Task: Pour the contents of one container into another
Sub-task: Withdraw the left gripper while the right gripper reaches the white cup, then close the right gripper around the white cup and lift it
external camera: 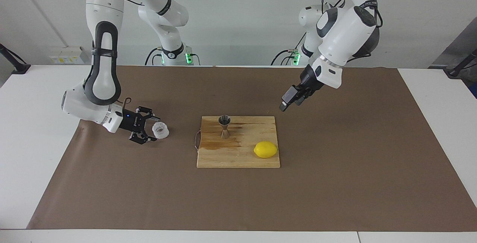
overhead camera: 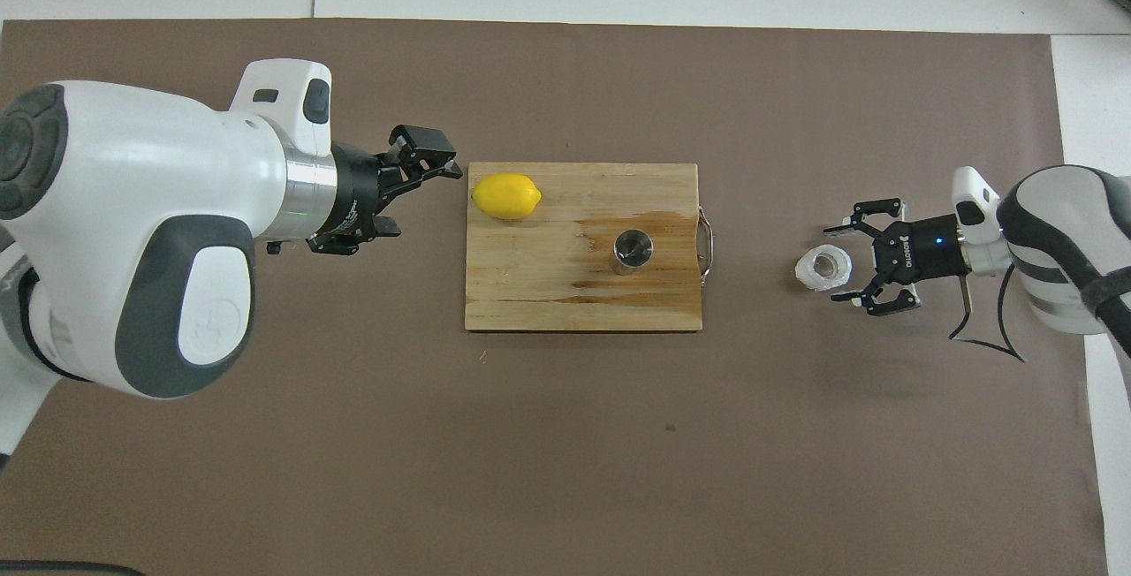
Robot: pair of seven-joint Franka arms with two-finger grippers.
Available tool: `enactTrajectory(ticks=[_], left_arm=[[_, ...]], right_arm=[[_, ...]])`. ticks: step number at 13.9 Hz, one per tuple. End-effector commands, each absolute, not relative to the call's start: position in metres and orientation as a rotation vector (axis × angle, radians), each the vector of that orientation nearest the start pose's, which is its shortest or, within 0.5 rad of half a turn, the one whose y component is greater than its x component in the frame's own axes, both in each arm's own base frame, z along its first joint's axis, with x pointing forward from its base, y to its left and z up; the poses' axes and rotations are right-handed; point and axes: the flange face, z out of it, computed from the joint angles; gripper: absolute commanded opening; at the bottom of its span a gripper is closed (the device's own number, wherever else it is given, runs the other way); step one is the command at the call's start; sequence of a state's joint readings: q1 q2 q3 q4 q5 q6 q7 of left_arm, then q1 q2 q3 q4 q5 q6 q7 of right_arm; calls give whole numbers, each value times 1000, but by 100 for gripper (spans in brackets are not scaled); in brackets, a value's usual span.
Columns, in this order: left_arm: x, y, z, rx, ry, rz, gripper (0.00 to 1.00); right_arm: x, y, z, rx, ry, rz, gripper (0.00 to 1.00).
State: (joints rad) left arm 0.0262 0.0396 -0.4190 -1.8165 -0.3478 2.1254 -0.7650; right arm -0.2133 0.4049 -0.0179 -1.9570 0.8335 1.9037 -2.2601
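Observation:
The whitish crinkled plastic cup [external camera: 161,131] [overhead camera: 822,268] stands on the brown mat toward the right arm's end of the table. My right gripper [external camera: 154,129] [overhead camera: 835,263] is low at the cup and open. Its two fingers reach either side of the cup's edge without closing on it. The steel jigger [external camera: 224,125] [overhead camera: 633,252] stands upright on the wooden cutting board [external camera: 238,157] [overhead camera: 565,293]. My left gripper [external camera: 285,105] [overhead camera: 426,198] is open and empty, raised over the mat just off the board's end toward the left arm.
A yellow lemon [external camera: 265,149] [overhead camera: 505,196] lies on the board's corner toward the left arm, farther from the robots than the jigger. A wet stain marks the board around the jigger. The brown mat [external camera: 335,183] covers most of the white table.

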Motion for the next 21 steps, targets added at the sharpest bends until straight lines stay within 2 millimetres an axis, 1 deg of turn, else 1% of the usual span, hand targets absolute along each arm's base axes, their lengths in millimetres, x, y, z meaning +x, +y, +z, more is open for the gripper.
enactTrajectory(ticks=[1, 2, 3, 4, 5, 7, 8, 9, 10, 11, 12, 13, 14, 15, 16, 17, 18, 20, 21], left_arm=[[543, -201, 554, -3408, -694, -149, 100], [542, -189, 558, -3404, -589, -157, 100], [544, -168, 562, -3395, -530, -165, 100], [543, -153, 567, -3386, -447, -179, 100], [544, -133, 569, -3366, -371, -189, 100], [546, -102, 575, -3324, -256, -196, 100], [546, -90, 576, -3318, -229, -175, 100], [547, -81, 582, -3316, -183, -165, 100], [548, -73, 590, -3289, -113, -163, 100], [549, -67, 599, -3228, -41, -165, 100], [549, -65, 606, -3181, -10, -167, 100], [547, -63, 607, -3166, -9, -154, 100], [545, -61, 608, -3164, -13, -140, 100], [540, -60, 611, -3163, -15, -104, 100], [536, -61, 619, -3162, -14, -79, 100], [535, -61, 638, -3163, -10, -91, 100], [534, -59, 643, -3160, -10, -70, 100], [529, -53, 640, -3156, -24, -22, 100], [529, -54, 639, -3157, -22, -24, 100]], right_arm=[[572, -77, 251, -1698, -1705, -733, 100], [568, -77, 247, -1699, -1702, -728, 100], [566, -77, 243, -1705, -1720, -738, 100], [566, -75, 240, -1715, -1736, -749, 100], [564, -72, 238, -1718, -1734, -750, 100], [562, -72, 236, -1719, -1734, -748, 100], [559, -72, 234, -1717, -1734, -745, 100], [560, -73, 234, -1727, -1745, -748, 100], [559, -74, 232, -1738, -1751, -748, 94], [560, -75, 232, -1742, -1753, -749, 64], [560, -75, 232, -1740, -1756, -748, 46], [561, -74, 232, -1739, -1758, -748, 33], [564, -72, 235, -1735, -1768, -753, 23], [566, -71, 237, -1735, -1766, -755, 20], [568, -68, 240, -1735, -1759, -755, 20], [570, -61, 244, -1741, -1743, -749, 20], [573, -55, 250, -1756, -1719, -740, 20], [584, -36, 280, -1792, -1692, -728, 20], [586, -20, 297, -1802, -1686, -719, 20]])
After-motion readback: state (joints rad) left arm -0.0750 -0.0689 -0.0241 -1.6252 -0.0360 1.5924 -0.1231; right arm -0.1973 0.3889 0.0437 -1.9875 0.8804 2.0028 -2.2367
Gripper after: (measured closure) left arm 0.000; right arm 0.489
